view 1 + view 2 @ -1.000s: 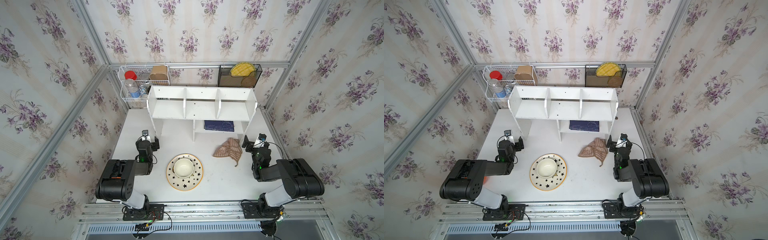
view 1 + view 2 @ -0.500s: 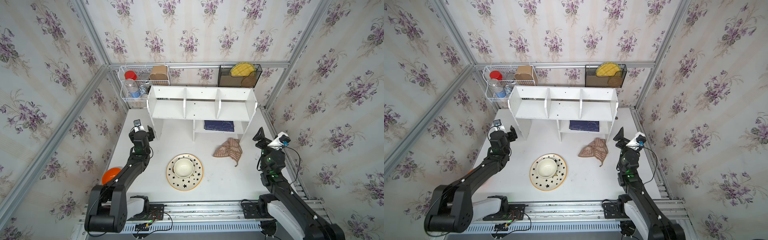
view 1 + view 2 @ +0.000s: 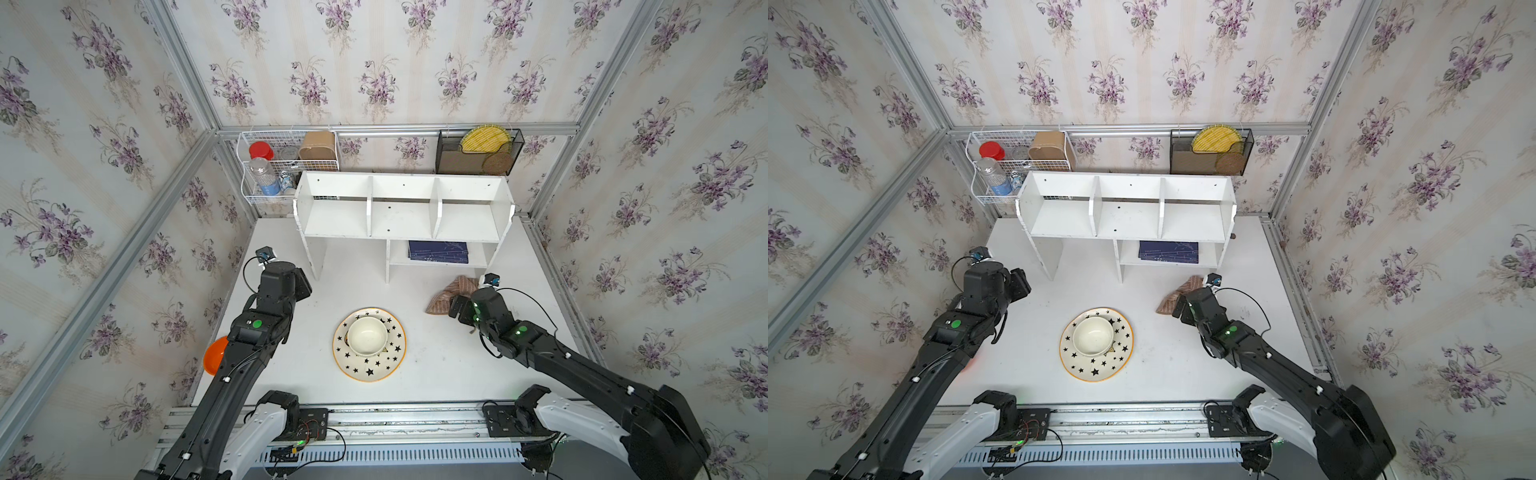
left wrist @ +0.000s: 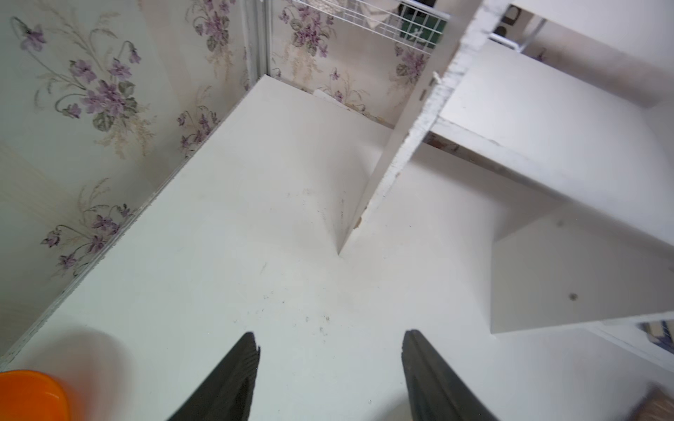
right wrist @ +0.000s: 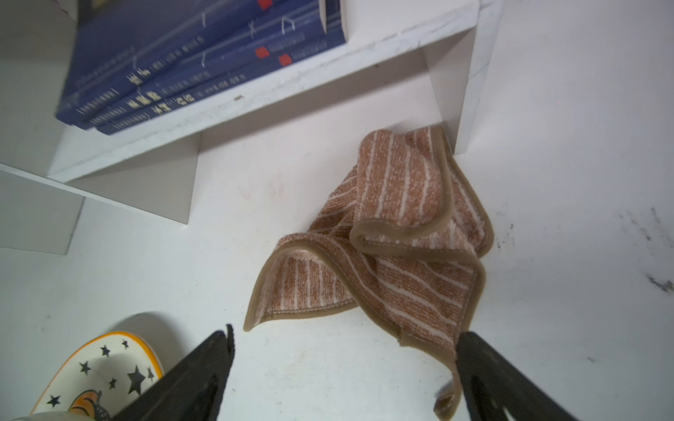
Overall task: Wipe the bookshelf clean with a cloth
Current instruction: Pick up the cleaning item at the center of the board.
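Crumpled cloth [image 5: 401, 204] lies by bookshelf [image 3: 399, 224] leg before the right claw [image 5: 344, 331], spread wide; left claw [image 4: 330, 334] spread, empty; plate [image 3: 376, 372] nearby.

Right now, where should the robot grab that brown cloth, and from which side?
Probably the raised fold across the middle of the cloth, from above. It lies crumpled on the table, mostly flat, but that ridge stands up, so jaws could close across it. The open right gripper is nearest, on the side away from the bookshelf.
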